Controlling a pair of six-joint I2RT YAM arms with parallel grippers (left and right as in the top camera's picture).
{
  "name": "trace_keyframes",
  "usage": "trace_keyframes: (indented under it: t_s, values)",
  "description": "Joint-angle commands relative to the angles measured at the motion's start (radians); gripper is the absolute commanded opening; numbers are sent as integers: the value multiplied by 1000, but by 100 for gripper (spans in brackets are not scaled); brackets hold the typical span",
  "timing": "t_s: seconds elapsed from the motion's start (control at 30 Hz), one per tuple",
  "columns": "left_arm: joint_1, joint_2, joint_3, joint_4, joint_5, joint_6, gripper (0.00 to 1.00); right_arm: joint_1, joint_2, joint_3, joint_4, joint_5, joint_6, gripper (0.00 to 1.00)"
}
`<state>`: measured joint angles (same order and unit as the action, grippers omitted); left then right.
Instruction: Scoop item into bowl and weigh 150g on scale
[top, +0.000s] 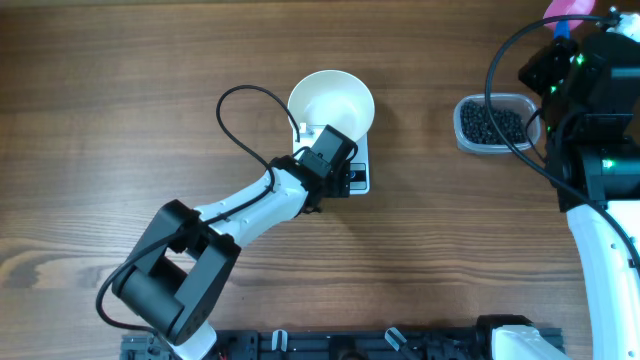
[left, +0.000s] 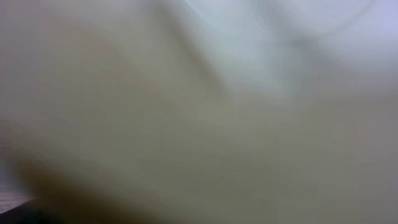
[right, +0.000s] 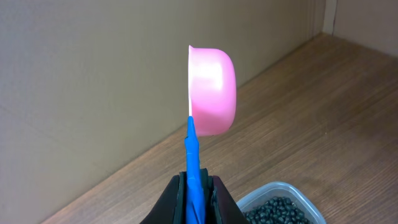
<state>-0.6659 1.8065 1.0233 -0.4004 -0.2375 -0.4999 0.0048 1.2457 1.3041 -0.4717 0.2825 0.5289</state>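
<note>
At the wood-grain table (top: 120, 100), my left gripper (top: 338, 140) hangs over the near rim of the bowl (top: 325, 95). Its jaws are spread wide, and I cannot tell whether either finger touches the rim. The bowl sits on the scale (top: 358, 178), where anything poured in can be weighed, and it covers all but one edge of the flat white platform. From above the bowl looks empty, round, smooth and matte white. My left wrist camera is so close to that pale surface that it shows only a milky blur. Well apart to the right, my right gripper (right: 194, 186) is clenched on the thin blue handle of a scoop (right: 212, 87), and the black fingers pinch the handle flat between them. The scoop's glossy pink plastic cup stands on edge with its mouth turned sideways, so I judge it holds nothing. It is raised beyond and to the right of the clear, rounded-rectangular tub (top: 470, 140), not yet in place to start a dip. The item (top: 490, 122) lies in that tub as a loose dark heap of small, round, faintly shiny black beads, and I see none in the bowl. By my reading, the first scoop has yet to be taken. The beads look likely to roll and scatter if the cup tilts on the way across.
</note>
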Motion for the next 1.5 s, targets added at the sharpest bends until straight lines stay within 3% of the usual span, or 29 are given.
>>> trace_keyframes:
  t_s: [0.0, 0.17, 0.33, 0.5, 0.63, 0.67, 0.77, 0.9, 1.0, 1.47]
  values:
    - [0, -54, -10, -19, -16, -2, 100, 0, 7, 16, 0, 24, -6, 4]
    - [0, -187, -10, -52, 83, -2, 100, 0, 7, 16, 0, 24, -6, 4]
    - [2, -354, -10, -113, 91, -2, 100, 0, 7, 16, 7, 43, -7, 4]
    - [107, -508, -10, -347, 100, 2, 100, 0, 7, 16, 7, 43, -18, 4]
    - [229, -585, -10, -391, 453, 335, 100, 0, 7, 16, 7, 43, -32, 4]
    - [236, -585, -10, -407, 460, 375, 100, 0, 7, 16, 7, 43, -32, 4]
    - [236, -564, -10, -445, 407, 475, 100, 0, 7, 16, 6, 43, -32, 4]
    - [236, -561, -10, -447, 240, 471, 100, 0, 7, 16, 0, 43, -32, 4]
    - [236, -561, -12, -443, 239, 587, 100, 0, 7, 16, 0, 43, -32, 4]
    - [236, -561, -12, -443, 240, 586, 100, 0, 7, 16, 0, 76, -60, 4]
